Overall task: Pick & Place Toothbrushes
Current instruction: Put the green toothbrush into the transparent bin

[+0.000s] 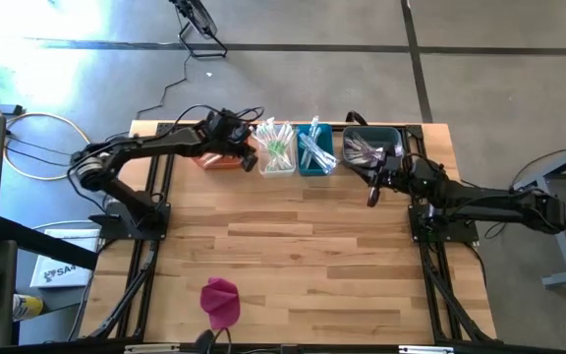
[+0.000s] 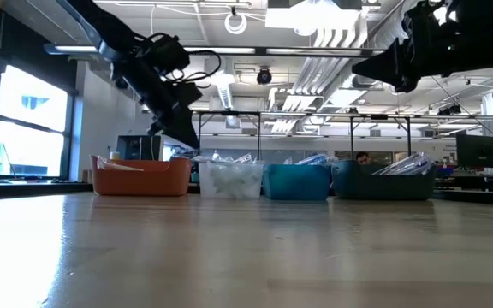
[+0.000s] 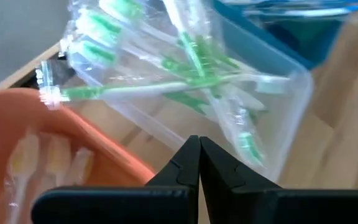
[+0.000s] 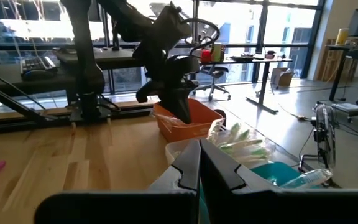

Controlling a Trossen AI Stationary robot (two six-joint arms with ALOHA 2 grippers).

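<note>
Wrapped toothbrushes lie sorted in four bins along the table's far edge: an orange bin [image 1: 207, 158], a clear bin [image 1: 276, 157] with green-handled ones [image 3: 166, 81], a teal bin [image 1: 314, 157] and a dark bin [image 1: 369, 147]. My left gripper [image 1: 251, 157] hangs shut with nothing between its fingers, above the gap between the orange bin [image 3: 55, 137] and the clear bin [image 3: 278, 93]. It slants down toward them [image 2: 188, 137]. My right gripper [image 1: 372, 197] waits shut, holding nothing, in front of the dark bin, well above the table.
A magenta cloth lump [image 1: 221, 300] lies near the table's front edge, left of the middle. Bare wood [image 1: 293, 256] spreads between the bins and the front edge. Both arm bases stand at the table's left and right sides.
</note>
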